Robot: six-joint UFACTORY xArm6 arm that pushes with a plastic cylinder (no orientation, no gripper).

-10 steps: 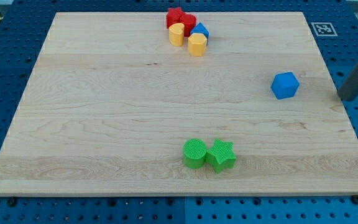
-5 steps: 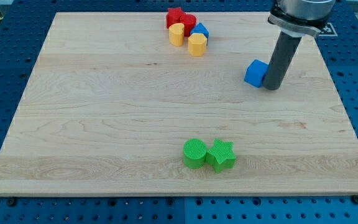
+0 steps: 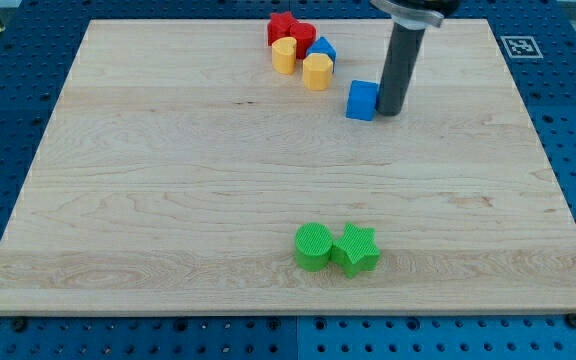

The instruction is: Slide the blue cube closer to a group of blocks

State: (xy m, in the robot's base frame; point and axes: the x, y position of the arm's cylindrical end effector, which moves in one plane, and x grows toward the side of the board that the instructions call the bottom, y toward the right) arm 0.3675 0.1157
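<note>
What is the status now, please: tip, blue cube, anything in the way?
My tip touching blue cube on its right side. Cube near the red, yellow and blue group at the view's top, small gap left. Nothing between them.

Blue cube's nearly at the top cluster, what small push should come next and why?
Probably keep nudging toward the view's upper left: my tip sits against the right side of the blue cube, and a gap remains between it and the yellow cylinder at the cluster's edge.
</note>
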